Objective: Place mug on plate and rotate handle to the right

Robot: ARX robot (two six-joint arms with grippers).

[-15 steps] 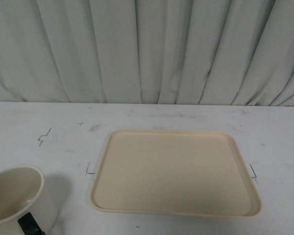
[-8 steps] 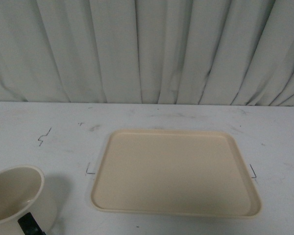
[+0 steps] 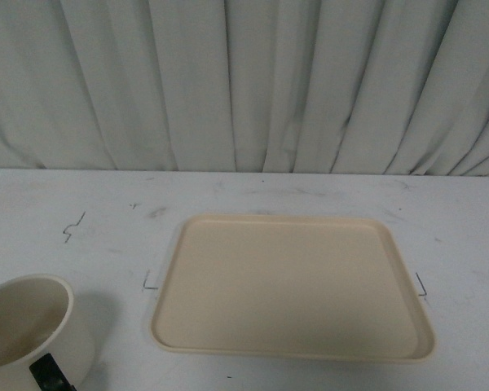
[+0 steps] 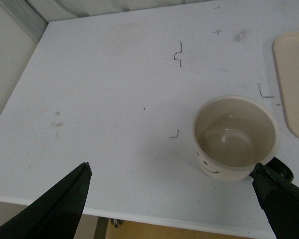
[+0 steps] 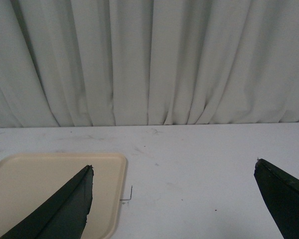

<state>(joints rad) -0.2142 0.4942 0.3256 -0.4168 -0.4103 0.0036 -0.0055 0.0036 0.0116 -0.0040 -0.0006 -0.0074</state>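
Upright at lower left of the front view, near the flat beige rectangular plate (image 3: 293, 285) but not on it: cream-white round mug (image 3: 28, 330) with glossy black loop handle (image 3: 49, 375). Probably rigid, smooth, slippery, breakable; best to pinch over the rim wall. Left gripper (image 4: 170, 169) and right gripper (image 5: 173, 165) both wide apart, holding nothing. Cut off by the frame edge there: mug base, most of the handle.

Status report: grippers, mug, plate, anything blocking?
Left gripper open, right gripper open, both empty. Mug upright on table, left of plate, handle toward robot. Nothing seen between them.
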